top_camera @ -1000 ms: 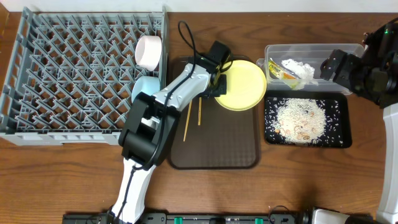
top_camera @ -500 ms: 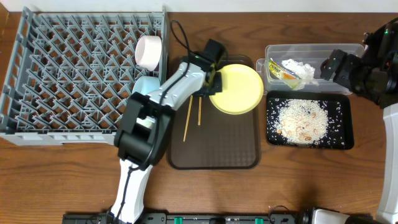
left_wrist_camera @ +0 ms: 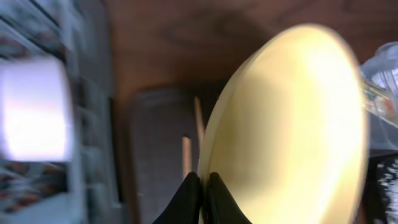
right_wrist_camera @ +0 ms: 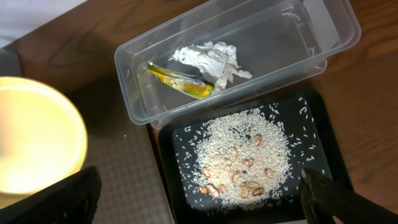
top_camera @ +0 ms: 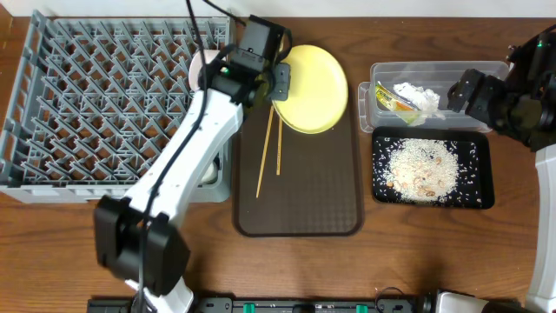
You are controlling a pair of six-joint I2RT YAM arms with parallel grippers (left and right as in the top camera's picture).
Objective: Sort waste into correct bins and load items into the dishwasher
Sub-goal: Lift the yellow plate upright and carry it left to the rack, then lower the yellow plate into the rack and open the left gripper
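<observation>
Pinches rim of yellow plate (top_camera: 313, 76) in left claw (left_wrist_camera: 203, 186), jaws tight. Holds it lifted and tilted over far edge of brown tray (top_camera: 304, 196), just beside rack (top_camera: 87, 189), face toward tub (top_camera: 434, 64); two chopsticks on tray below. Hangs right claw (right_wrist_camera: 199, 196) wide, empty, near tub.

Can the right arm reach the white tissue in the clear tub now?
Probably yes: the clear tub has no lid, the tissue lies uncovered beside the wrapper, and the open right tool hangs close by.
</observation>
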